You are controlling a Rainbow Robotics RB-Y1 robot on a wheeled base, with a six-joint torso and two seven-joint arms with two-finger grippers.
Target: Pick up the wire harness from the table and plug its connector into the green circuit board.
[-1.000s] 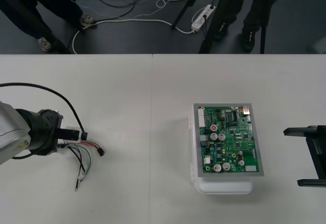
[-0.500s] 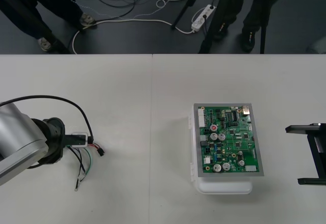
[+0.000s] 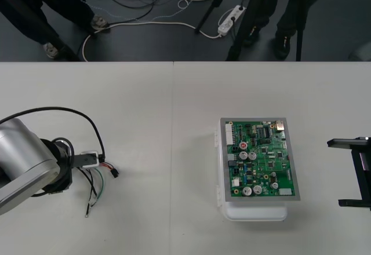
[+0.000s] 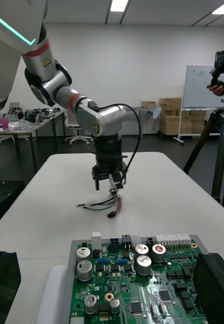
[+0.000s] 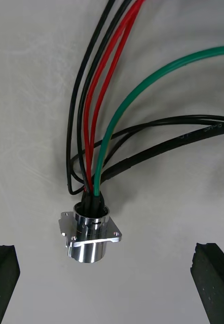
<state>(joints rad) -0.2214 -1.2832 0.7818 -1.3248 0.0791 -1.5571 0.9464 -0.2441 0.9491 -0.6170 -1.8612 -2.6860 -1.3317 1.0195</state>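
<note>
Pale table (image 3: 145, 116), left wrist view, socket (image 5: 90, 237) lying within spread left end effector (image 5: 108, 248)

— Where is the left arm (image 3: 23, 156)?
— It comes in from the left side, wrist bent so the left hand (image 4: 110, 185) points straight down, its fingers (image 5: 3, 283) spread wide apart.
— And the right hand (image 3: 351, 174)?
— Parked at the far right side, lying level, fingers (image 3: 348, 143) well apart too.

front: left arm (image 3: 26, 165) covers one end of harness (image 3: 97, 179) | right gripper (image 3: 336, 174) cut by right edge | right wrist: board (image 4: 137, 288) cut off at edge | left wrist: wires (image 5: 108, 101) run past edge
</note>
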